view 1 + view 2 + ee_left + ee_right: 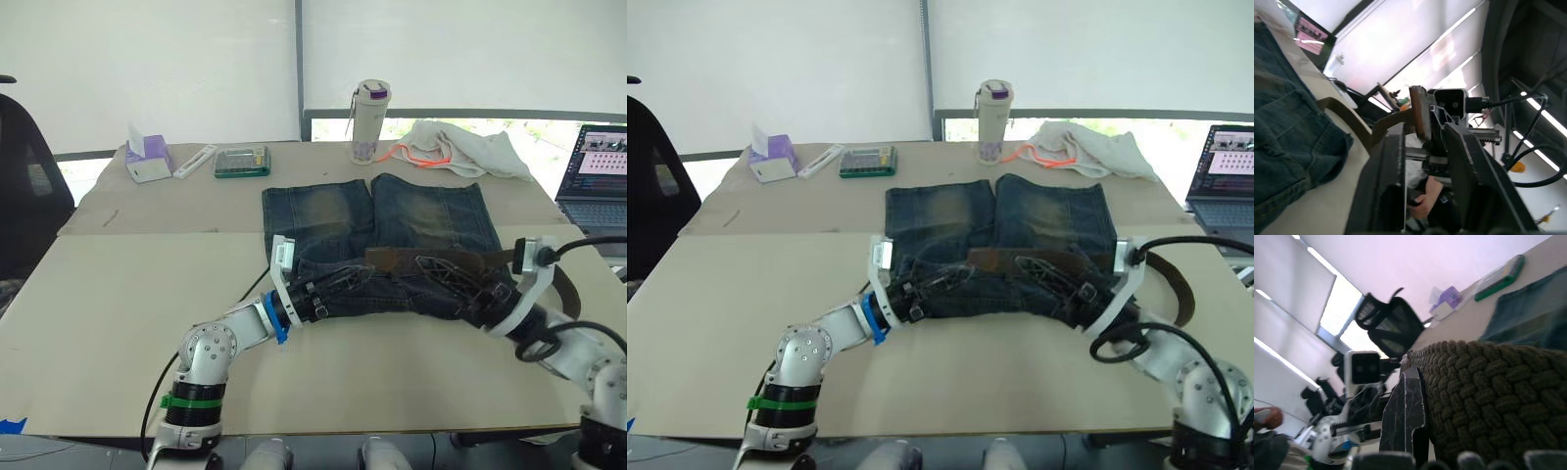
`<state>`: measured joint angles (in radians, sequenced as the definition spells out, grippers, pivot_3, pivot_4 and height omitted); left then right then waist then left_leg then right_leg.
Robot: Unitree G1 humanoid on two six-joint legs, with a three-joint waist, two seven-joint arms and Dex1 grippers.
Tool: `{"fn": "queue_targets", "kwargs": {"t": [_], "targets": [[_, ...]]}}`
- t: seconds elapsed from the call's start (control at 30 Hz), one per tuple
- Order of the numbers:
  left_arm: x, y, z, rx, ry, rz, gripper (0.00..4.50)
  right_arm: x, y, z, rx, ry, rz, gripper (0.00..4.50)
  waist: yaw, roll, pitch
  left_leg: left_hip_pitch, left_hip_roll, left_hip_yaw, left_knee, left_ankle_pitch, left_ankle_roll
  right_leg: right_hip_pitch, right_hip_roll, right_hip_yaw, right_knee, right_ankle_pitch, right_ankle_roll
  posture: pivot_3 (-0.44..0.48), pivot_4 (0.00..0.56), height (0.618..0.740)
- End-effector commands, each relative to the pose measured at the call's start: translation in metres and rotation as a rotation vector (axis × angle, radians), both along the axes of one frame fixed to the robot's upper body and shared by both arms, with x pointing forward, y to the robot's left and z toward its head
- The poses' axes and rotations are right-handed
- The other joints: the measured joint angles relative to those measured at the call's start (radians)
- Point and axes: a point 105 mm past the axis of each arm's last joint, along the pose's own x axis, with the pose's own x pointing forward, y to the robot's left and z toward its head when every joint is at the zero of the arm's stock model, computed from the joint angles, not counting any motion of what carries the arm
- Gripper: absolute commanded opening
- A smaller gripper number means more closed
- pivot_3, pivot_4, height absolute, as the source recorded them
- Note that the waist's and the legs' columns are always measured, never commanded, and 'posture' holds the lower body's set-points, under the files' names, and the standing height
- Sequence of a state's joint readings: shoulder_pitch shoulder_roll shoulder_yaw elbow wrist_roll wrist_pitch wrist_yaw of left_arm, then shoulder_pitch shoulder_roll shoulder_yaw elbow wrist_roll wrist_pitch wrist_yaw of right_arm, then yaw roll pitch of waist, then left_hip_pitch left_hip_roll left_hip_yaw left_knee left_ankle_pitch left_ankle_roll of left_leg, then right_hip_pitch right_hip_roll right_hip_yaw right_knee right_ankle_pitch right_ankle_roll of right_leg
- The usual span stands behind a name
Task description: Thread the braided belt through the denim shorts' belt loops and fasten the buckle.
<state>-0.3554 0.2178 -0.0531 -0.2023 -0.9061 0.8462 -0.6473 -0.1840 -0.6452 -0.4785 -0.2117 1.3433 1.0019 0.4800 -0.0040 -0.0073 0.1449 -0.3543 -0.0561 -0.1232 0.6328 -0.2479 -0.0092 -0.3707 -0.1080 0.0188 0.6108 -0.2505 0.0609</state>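
The braided belt (446, 260) is being shown lying across the waistband of the denim shorts (377, 220), which are spread flat in the middle of the worktop (108, 304) with the legs pointing away from the robot. The brown strap is running along the near edge of the denim and is curving off past the shorts' right side, where it is being looped down onto the worktop beside the right arm. The buckle and the belt loops cannot be made out.

The right gripper (423, 266) is being laid over the waistband with its fingers along the strap; in the right wrist view the braided weave is being pressed close against one black finger (1403, 416), so the fingers are being read as clamped on the belt. The left gripper (358, 278) is being held low on the shorts' left part of the waistband, pointing toward the right one. In the left wrist view its two fingers (1388, 181) are being seen spread apart, with the end of the strap showing beyond them at the other gripper.

At the far side of the worktop a tissue box (147, 157), a green case with a clear lid, a bottle (370, 121) and a white cloth (468, 149) are being seen. A laptop (598, 176) is standing at the right edge.
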Motion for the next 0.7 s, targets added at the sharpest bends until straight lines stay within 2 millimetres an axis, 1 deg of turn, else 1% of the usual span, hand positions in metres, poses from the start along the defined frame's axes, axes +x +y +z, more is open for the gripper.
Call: {"fn": "queue_targets", "kwargs": {"t": [0.03, 0.13, 0.17, 0.27, 0.4, 0.47, 0.5, 0.6, 0.7], "targets": [[-0.011, 0.002, 0.007, 0.112, -0.205, -0.022, 2.20, 0.021, -0.047, 0.012, -0.058, -0.026, -0.159, 0.00, 0.000, 0.000, 0.000, 0.000, 0.000, 0.000, -0.001, 0.000, 0.000, 0.000, 0.000, 0.000, 0.000, 0.000, 0.000, 0.000, 0.150, 0.740], [-0.014, 0.008, 0.005, 0.175, -0.297, -0.016, 2.20, 0.036, -0.073, 0.014, -0.080, -0.008, -0.233, 0.00, 0.001, 0.000, 0.000, 0.000, 0.001, 0.001, -0.001, 0.000, 0.000, 0.000, 0.000, 0.001, -0.001, 0.000, 0.000, 0.000, 0.150, 0.740], [-0.016, 0.012, 0.006, 0.201, -0.338, -0.016, 2.20, 0.045, -0.084, 0.015, -0.102, 0.003, -0.265, 0.00, -0.001, 0.000, 0.000, 0.000, 0.001, 0.001, -0.001, 0.000, 0.000, 0.000, 0.000, 0.001, -0.001, 0.000, -0.001, 0.000, 0.150, 0.740], [-0.022, 0.023, 0.009, 0.258, -0.439, -0.019, 2.20, 0.064, -0.105, 0.014, -0.162, 0.026, -0.318, 0.00, -0.009, 0.000, 0.000, 0.000, 0.001, 0.004, -0.002, 0.000, 0.000, -0.001, 0.000, 0.002, -0.001, 0.000, -0.001, 0.000, 0.150, 0.740], [-0.032, 0.038, 0.014, 0.275, -0.480, -0.048, 2.20, 0.079, -0.123, 0.002, -0.227, 0.072, -0.344, 0.00, -0.011, 0.000, 0.001, 0.001, 0.002, 0.005, -0.004, 0.000, 0.000, -0.001, 0.000, 0.003, -0.002, 0.000, -0.001, 0.000, 0.150, 0.740], [-0.035, 0.046, 0.016, 0.276, -0.482, -0.049, 2.20, 0.082, -0.128, 0.000, -0.242, 0.081, -0.342, 0.00, -0.011, 0.000, 0.001, 0.001, 0.001, 0.005, -0.004, 0.000, 0.000, -0.001, 0.000, 0.003, -0.002, 0.000, 0.000, 0.000, 0.150, 0.740], [-0.036, 0.052, 0.017, 0.267, -0.476, -0.036, 2.20, 0.083, -0.130, -0.002, -0.248, 0.084, -0.343, 0.00, -0.011, 0.000, 0.001, 0.001, 0.002, 0.005, -0.004, 0.000, 0.000, -0.001, 0.000, 0.004, -0.002, 0.000, 0.000, 0.000, 0.150, 0.740], [-0.034, 0.072, 0.015, 0.286, -0.485, 0.010, 2.20, 0.085, -0.135, -0.005, -0.267, 0.097, -0.341, 0.00, -0.011, 0.001, 0.001, 0.001, 0.002, 0.005, -0.004, 0.000, 0.000, -0.001, 0.000, 0.004, -0.001, 0.000, 0.000, 0.000, 0.150, 0.740], [-0.027, 0.088, 0.015, 0.342, -0.517, 0.063, 2.20, 0.084, -0.139, -0.007, -0.284, 0.103, -0.338, 0.00, -0.009, 0.001, 0.001, 0.001, 0.001, 0.006, -0.004, 0.000, 0.000, -0.002, 0.000, 0.004, -0.001, 0.000, -0.001, 0.000, 0.150, 0.740]]}}
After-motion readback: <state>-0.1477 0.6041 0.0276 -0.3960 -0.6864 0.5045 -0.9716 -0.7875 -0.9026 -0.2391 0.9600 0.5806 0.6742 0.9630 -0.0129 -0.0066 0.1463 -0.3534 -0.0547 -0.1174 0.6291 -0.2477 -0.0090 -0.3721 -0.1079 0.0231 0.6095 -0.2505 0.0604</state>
